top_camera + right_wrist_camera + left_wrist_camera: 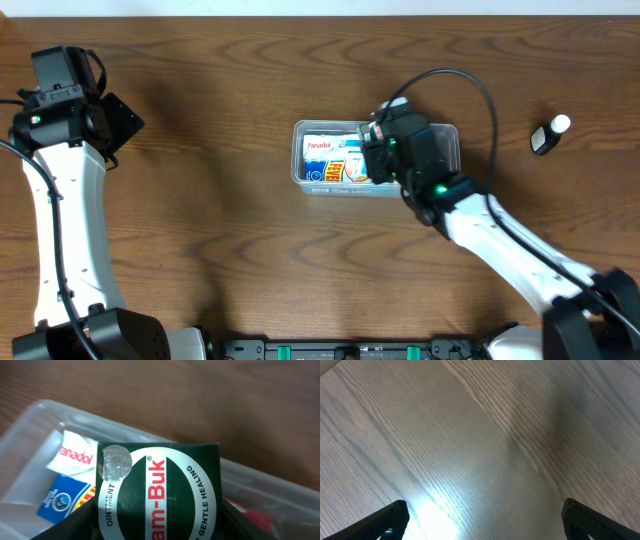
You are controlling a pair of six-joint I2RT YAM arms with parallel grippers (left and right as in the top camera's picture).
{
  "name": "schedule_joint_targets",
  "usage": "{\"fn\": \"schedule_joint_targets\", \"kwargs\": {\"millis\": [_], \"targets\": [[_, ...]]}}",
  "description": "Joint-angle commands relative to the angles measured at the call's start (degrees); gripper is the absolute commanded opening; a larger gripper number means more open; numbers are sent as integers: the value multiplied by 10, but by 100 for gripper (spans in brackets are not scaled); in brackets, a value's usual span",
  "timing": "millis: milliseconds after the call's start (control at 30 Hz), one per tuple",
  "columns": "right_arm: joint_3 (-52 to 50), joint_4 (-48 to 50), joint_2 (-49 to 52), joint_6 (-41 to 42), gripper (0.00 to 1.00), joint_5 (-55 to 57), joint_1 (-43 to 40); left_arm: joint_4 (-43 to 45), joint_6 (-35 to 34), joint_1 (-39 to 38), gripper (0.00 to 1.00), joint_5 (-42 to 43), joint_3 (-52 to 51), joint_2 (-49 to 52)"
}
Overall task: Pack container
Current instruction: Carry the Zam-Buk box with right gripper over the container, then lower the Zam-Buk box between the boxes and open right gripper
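The clear plastic container (300, 150) sits at the table's middle and holds a white Panadol box (322, 145) and a blue and yellow box (322, 171). My right gripper (378, 155) is over the container's right half, shut on a dark green Zam-Buk ointment box (157, 492). In the right wrist view the green box hangs over the container (30, 420), with the Panadol box (75, 452) and blue box (62, 500) below it. My left gripper (482, 520) is open and empty over bare wood at the far left (115, 120).
A small black bottle with a white cap (548, 135) lies on the table at the far right. Something red (255, 515) lies in the container's right part, beside the green box.
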Motion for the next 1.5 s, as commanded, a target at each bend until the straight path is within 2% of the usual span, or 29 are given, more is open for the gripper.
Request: {"fn": "schedule_joint_targets", "kwargs": {"millis": [0, 567, 767, 900, 1100, 1367, 1467], "targets": [[4, 5, 16, 35, 48, 54, 9, -1, -3, 2, 98, -1, 5, 5], [4, -36, 21, 104, 48, 60, 9, -1, -3, 2, 98, -1, 5, 5], [3, -45, 28, 140, 54, 55, 9, -1, -3, 2, 98, -1, 5, 5], [3, -41, 39, 139, 63, 50, 9, -1, -3, 2, 98, -1, 5, 5], [3, -29, 46, 139, 69, 49, 9, -1, -3, 2, 98, -1, 5, 5], [3, -19, 47, 139, 70, 49, 9, -1, -3, 2, 98, -1, 5, 5], [4, -10, 47, 116, 63, 49, 9, -1, -3, 2, 98, -1, 5, 5]]}}
